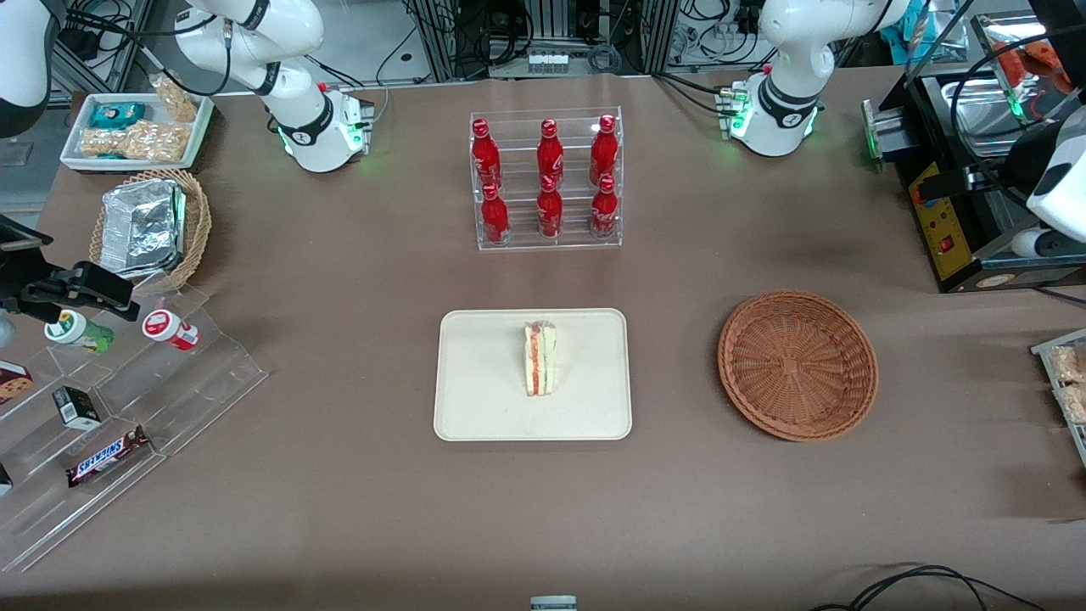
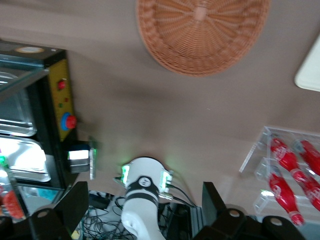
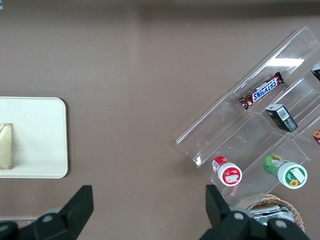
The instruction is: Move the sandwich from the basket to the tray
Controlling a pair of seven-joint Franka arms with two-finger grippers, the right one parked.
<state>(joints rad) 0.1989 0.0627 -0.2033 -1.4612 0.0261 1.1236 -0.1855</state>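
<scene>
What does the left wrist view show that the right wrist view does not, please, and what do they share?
Only the left wrist view shows the basket, empty, the rack of red bottles, and the open gripper held high above the table near the working arm's base. Only the right wrist view shows the sandwich lying on the tray, and the clear stepped stand with a Snickers bar. Both show the tray and the brown table.

Woven wicker basket (image 1: 797, 365), matt tray (image 1: 484, 373), black end effector (image 2: 142, 212).
</scene>
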